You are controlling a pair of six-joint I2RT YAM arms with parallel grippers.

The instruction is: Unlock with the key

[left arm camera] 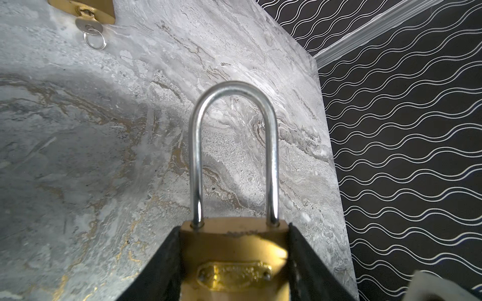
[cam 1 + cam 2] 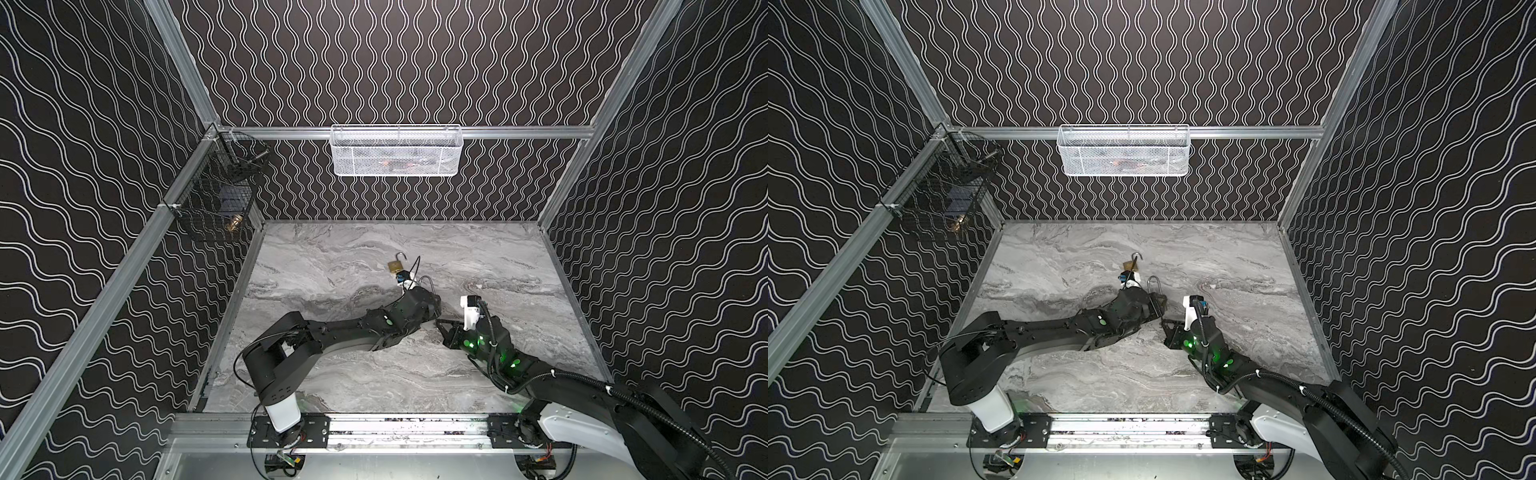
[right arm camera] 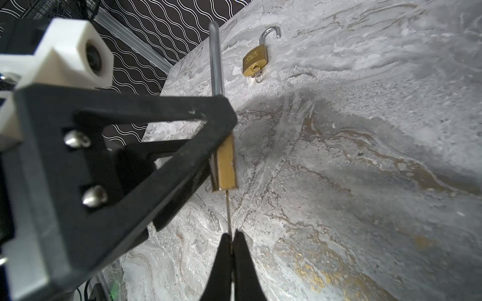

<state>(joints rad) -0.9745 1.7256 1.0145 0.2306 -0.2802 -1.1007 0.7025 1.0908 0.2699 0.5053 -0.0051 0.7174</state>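
Padlock (image 1: 234,255): brass, held off the table near its middle. In a top view its shackle (image 2: 428,282) points to about 12 o'clock, so the keyhole end faces my other arm.
Shackle: both legs sit down in the body, so I judge it locked.
Key (image 3: 228,213): seen edge-on, its thin blade meets the underside of the padlock. I cannot tell how deep it goes.
Left gripper (image 1: 234,229): clamped on the padlock's two narrow edges. I judge this keeps the body from twisting when the key turns.
Right gripper (image 3: 231,239): pinched tight on the key's head and lined up with the lock's long axis, so a wrist roll should turn it.
Second padlock (image 2: 395,266): lies on the table (image 2: 519,270) at about 10 o'clock from the held one, hook swung open, its own key (image 1: 87,24) in place. Not my concern.
White basket (image 2: 395,149): hangs on the back rail at 12 o'clock, well apart.
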